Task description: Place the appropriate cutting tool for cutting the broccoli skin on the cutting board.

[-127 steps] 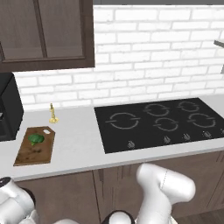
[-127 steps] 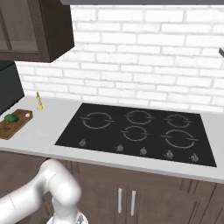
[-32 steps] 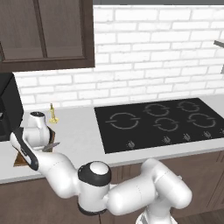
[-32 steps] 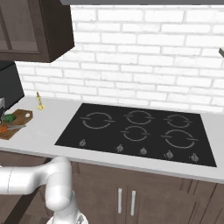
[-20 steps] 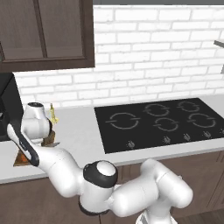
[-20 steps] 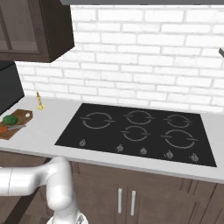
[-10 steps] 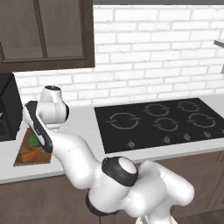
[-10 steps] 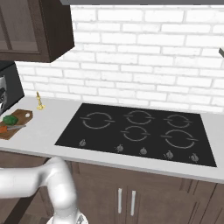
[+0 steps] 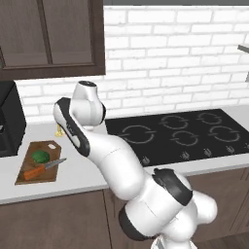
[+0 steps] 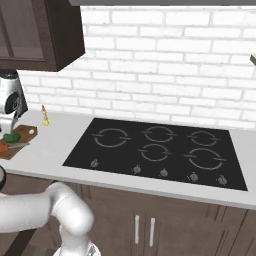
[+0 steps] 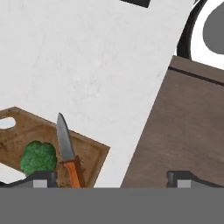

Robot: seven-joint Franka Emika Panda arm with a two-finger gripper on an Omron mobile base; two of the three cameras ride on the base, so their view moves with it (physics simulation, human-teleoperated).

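Task close to complete. The knife (image 9: pixel 44 168) lies flat on the board (image 9: pixel 28 174), its orange handle toward the board's near edge and its blade pointing away over the wood; the broccoli (image 9: pixel 41 156) sits on the same board just beside the blade. In the hand view the knife (image 11: pixel 68 153) rests alone next to the broccoli (image 11: pixel 39 158) on the board (image 11: pixel 89 155), with nothing touching it. The pincer (image 11: pixel 111 177) is released: its two dark tips stand wide apart at the bottom of that view, with nothing between them, and it hangs well above the white worktop (image 9: pixel 80 172). By the look of it the placing itself is done, and what remains is at most for the arm to draw clear.

Compared with the frame half a second earlier, the arm's upper link has swung up and to the right, away from the board, so the whole board with knife and broccoli is now uncovered in the left base view, where before the arm overlapped its far end. Board, knife and broccoli lie as they did. A small brass figure (image 10: pixel 45 116) stands on the worktop behind the board, beside the black hob (image 10: pixel 159 145).
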